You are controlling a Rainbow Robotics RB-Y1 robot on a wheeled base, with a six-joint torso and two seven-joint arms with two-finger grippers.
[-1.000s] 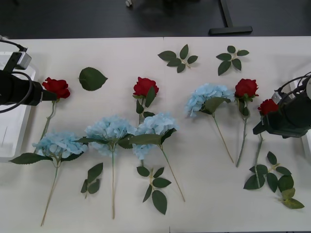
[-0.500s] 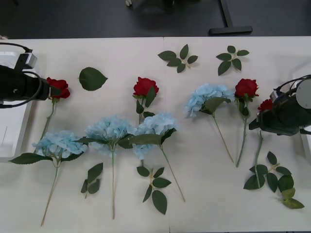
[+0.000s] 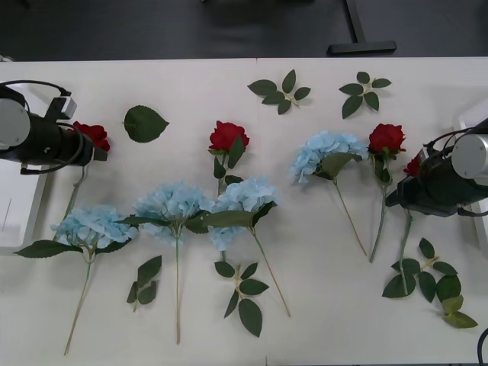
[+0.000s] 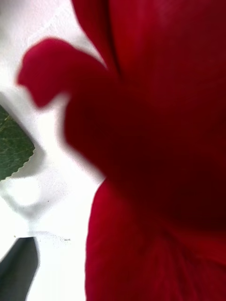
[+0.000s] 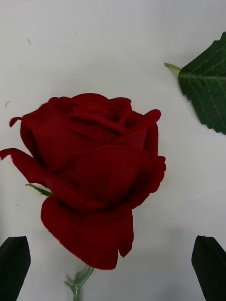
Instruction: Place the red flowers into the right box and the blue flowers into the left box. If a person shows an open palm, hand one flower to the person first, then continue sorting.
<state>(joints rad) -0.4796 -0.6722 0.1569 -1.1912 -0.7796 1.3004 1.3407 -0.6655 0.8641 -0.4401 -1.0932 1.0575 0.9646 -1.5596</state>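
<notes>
Both my pincers have slid inward since a second ago. My left pincer [image 3: 90, 149], fingers [image 5: 14, 261] spread wide, straddles the nine o'clock red rose [image 5: 89, 174] without gripping. My right pincer [image 3: 395, 200] presses against the three o'clock rose [image 3: 414, 165]; it is wide open, and whether it is starting to close I cannot tell. Blue flowers [image 3: 171, 204] lie mid-desk [image 3: 206, 84].

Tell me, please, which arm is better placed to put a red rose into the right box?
Right. The right gripper is already at the far-right rose, near the table's right edge. The left gripper, fingers open, is at the far-left rose, across the table.
</notes>
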